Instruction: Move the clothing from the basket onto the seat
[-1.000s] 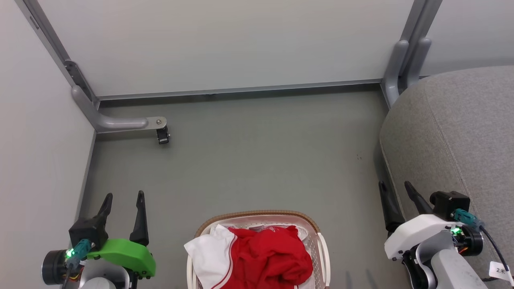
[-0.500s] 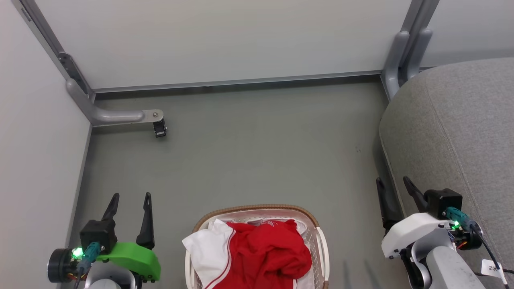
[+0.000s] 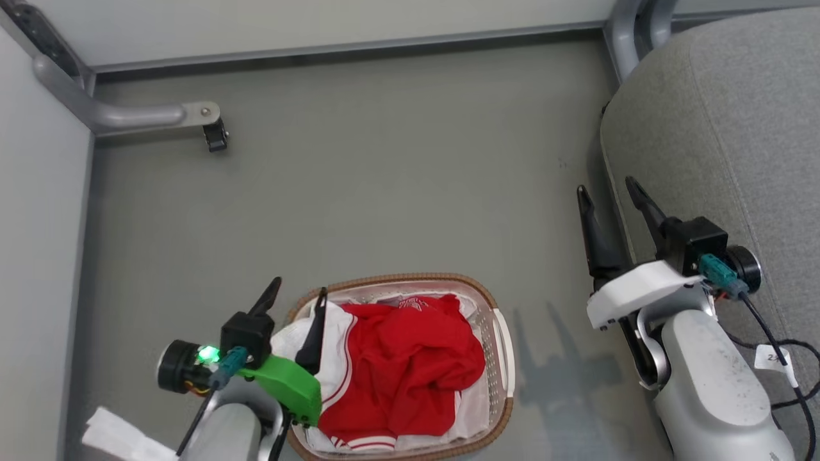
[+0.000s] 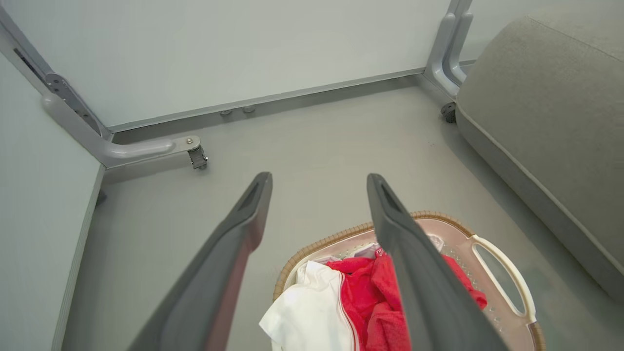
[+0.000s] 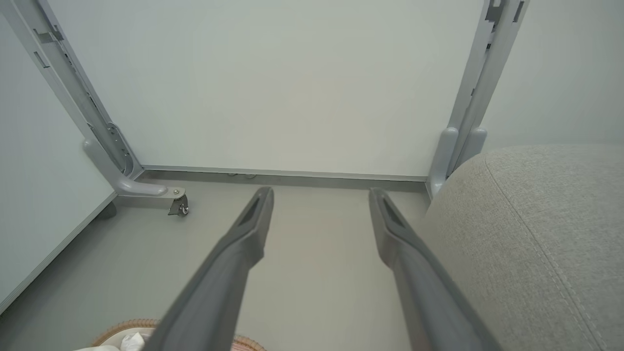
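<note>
In the head view, the red sports jersey [image 3: 410, 358] with white panels and striped trim lies crumpled inside the off-white perforated plastic laundry basket [image 3: 501, 333] with a brown woven-look rim, at 6 o'clock on the grey floor [image 3: 397, 166]. One white panel drapes over the rim at the basket's 9 o'clock. The left hand [image 3: 298, 288], on its green mount, hovers at 7 o'clock over that edge, its two dark fingers spread wide and empty. One fingertip is above the white cloth, the other outside the rim; whether either touches, I cannot tell. The right hand [image 3: 606, 187] is at 3 o'clock, fingers likewise spread and empty, just beside the large rounded grey woven-fabric seat [image 3: 717, 128], which spans 1 to 4 o'clock. A grey metal leg with a small black castor [image 3: 216, 137] stands at 10 o'clock by the pale wall [image 3: 320, 19].
</note>
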